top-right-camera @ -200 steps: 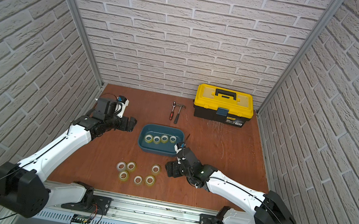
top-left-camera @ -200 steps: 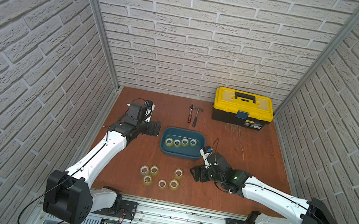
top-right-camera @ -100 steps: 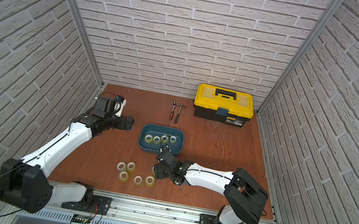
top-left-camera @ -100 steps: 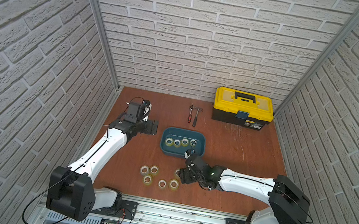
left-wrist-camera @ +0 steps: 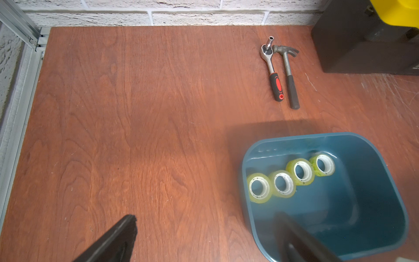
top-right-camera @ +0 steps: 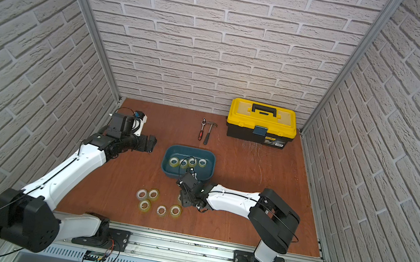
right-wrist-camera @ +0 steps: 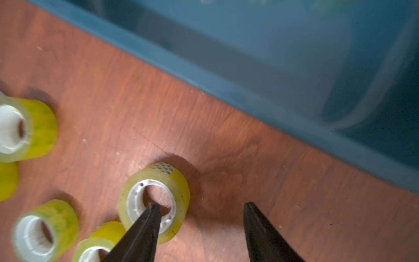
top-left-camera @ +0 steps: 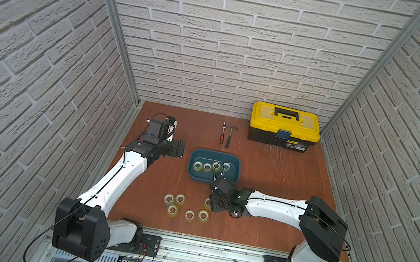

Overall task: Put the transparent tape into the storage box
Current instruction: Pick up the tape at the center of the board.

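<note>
right gripper (right-wrist-camera: 201, 205) about half open, holding nothing: one finger dips over the core of a tape roll (right-wrist-camera: 181, 192), the other stands off its outer wall over bare table (right-wrist-camera: 226, 158). box (right-wrist-camera: 226, 90) lies just ahead of the tips, four rolls (left-wrist-camera: 281, 183) already in it; spare rolls (right-wrist-camera: 45, 226) crowd beyond the inner finger. judgement: go lower, pinch the wall squarely, lift clear of neighbours. left gripper (left-wrist-camera: 206, 216) wide open, empty, beside the box.

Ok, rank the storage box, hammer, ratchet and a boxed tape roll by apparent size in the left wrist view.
1. storage box
2. hammer and ratchet: too alike to separate
3. tape roll, smallest
</note>
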Robot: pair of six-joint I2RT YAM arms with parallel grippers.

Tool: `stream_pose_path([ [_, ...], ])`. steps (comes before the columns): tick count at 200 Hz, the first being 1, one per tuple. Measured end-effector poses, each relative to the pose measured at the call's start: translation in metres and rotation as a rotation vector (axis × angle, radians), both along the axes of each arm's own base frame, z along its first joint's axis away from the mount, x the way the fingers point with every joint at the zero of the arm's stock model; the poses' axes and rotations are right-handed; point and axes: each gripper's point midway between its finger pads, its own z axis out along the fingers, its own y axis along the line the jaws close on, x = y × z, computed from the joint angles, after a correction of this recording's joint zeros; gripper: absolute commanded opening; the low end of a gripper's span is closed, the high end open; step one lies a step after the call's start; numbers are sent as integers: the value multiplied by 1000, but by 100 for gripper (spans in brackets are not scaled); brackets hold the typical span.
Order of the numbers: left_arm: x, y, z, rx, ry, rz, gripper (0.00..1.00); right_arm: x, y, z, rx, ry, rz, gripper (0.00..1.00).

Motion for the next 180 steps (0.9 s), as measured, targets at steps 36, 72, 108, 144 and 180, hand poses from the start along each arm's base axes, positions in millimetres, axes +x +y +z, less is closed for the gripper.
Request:
stream_pose_path([
  [36, 0, -1, 0, -3, 0, -3, 98, 1, 4, -7, -13, 16, -7, 58],
  [72, -1, -2, 3, -10, -8, -8, 98, 3, 9, -9, -16, 14, -17, 49],
  [108, -2, -2, 7, -15, -19, -10, 98, 1, 9, -10, -10, 12, -28, 32],
  [144, -3, -3, 7, -15, -19, -14, 98, -8, -4, -8, -23, 15, -23, 23],
  [180, -7, -11, 16, -19, -66, -43, 98, -13, -16, 20, -13, -17, -14, 16],
])
